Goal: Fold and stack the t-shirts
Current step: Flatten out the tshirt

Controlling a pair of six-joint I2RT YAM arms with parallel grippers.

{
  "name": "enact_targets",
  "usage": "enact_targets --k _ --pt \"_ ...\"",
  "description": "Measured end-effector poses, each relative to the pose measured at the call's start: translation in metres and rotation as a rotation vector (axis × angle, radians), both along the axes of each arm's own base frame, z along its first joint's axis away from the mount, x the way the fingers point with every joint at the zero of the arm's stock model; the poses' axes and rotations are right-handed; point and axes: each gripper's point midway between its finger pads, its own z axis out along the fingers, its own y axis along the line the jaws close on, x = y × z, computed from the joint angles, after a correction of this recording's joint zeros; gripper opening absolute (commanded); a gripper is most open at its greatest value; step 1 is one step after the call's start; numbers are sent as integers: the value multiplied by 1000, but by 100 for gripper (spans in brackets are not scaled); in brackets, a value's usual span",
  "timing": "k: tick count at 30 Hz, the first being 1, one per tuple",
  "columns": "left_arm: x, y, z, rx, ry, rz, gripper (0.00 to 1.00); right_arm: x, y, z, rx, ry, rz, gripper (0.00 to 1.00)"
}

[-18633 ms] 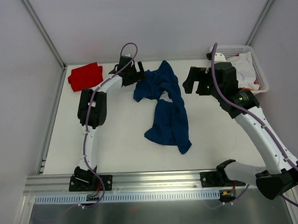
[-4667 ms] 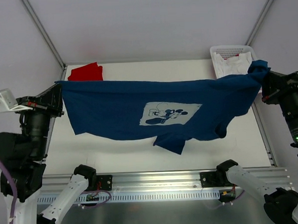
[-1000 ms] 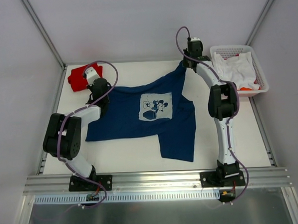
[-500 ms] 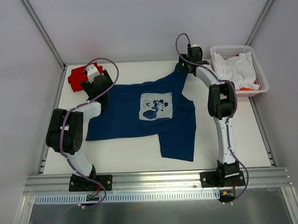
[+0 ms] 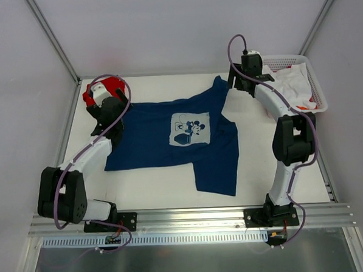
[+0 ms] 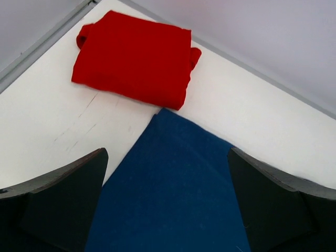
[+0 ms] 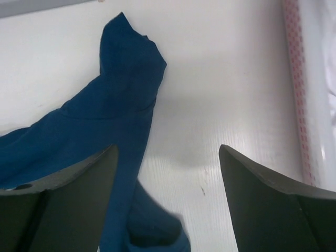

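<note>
The navy blue t-shirt [image 5: 169, 136] lies spread on the table with its white cartoon print [image 5: 190, 128] facing up and one side folded toward the front. The red t-shirt [image 5: 114, 86] sits folded at the back left corner. My left gripper [image 5: 110, 104] hovers open over the navy shirt's back left corner [image 6: 178, 184], and the red t-shirt [image 6: 134, 58] lies just beyond it. My right gripper [image 5: 239, 81] is open above the navy sleeve tip [image 7: 123, 94] at the back right. Neither gripper holds anything.
A white plastic basket [image 5: 287, 58] holding white cloth [image 5: 294, 84] stands at the back right, and its rim [image 7: 296, 79] is close beside my right gripper. Metal frame posts rise at the back corners. A rail runs along the near edge.
Both grippers have opened and let go of the navy shirt's back corners, which now rest on the table. The left gripper drew back leftward and the right moved right toward the basket.
</note>
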Motion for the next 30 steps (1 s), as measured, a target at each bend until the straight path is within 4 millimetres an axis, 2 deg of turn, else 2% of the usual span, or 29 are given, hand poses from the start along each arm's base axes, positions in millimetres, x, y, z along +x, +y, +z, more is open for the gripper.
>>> enact_targets --k 3,6,8,12,17,20,23,30 --pt "-19 -1 -4 -36 26 -10 99 -27 -1 20 20 -11 -11 80" --pt "-35 -4 -14 -71 59 -29 99 -52 3 20 28 11 -4 80" --pt "-45 -5 -22 -90 86 -40 99 -72 12 10 28 55 15 80" --pt "-57 -8 -39 -107 155 -53 99 -99 27 -12 37 134 51 79" --pt "-66 -17 -54 -144 226 -88 99 -137 34 -39 48 225 61 77" --pt "-71 -21 -61 -160 253 -100 99 -163 38 -45 58 250 67 76" --pt "-75 -21 -65 -163 272 -102 99 -195 48 -41 69 255 93 75" --pt "-78 -24 -69 -173 295 -118 99 -237 90 -24 108 224 204 74"
